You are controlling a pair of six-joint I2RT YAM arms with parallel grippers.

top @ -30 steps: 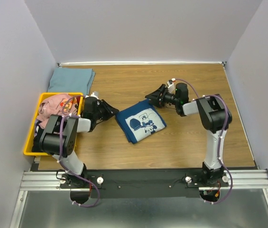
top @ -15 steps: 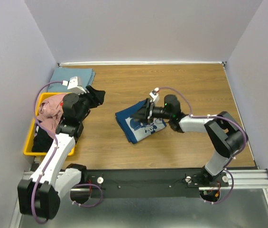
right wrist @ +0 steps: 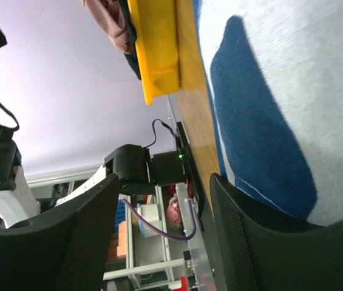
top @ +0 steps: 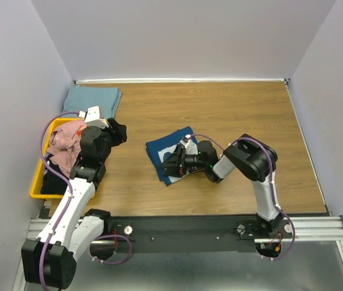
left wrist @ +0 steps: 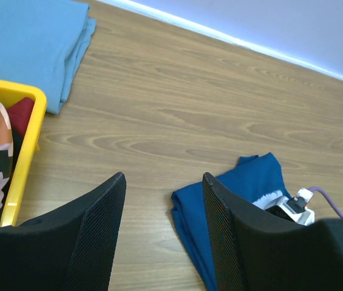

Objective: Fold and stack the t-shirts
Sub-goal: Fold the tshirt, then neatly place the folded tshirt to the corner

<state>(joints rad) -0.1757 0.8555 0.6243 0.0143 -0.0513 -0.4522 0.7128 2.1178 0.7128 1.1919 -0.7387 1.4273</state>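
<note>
Yellow bin [top: 36, 182] w/ pink tee [top: 65, 142]

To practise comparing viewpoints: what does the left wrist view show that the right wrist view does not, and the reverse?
Only the left wrist view: the folded blue shirt and the open left claw. Only the right wrist view: the open right claw and an arm base beyond the table edge. Both: the navy shirt with its white print, the bin, the pink shirt in it, and the table.
</note>
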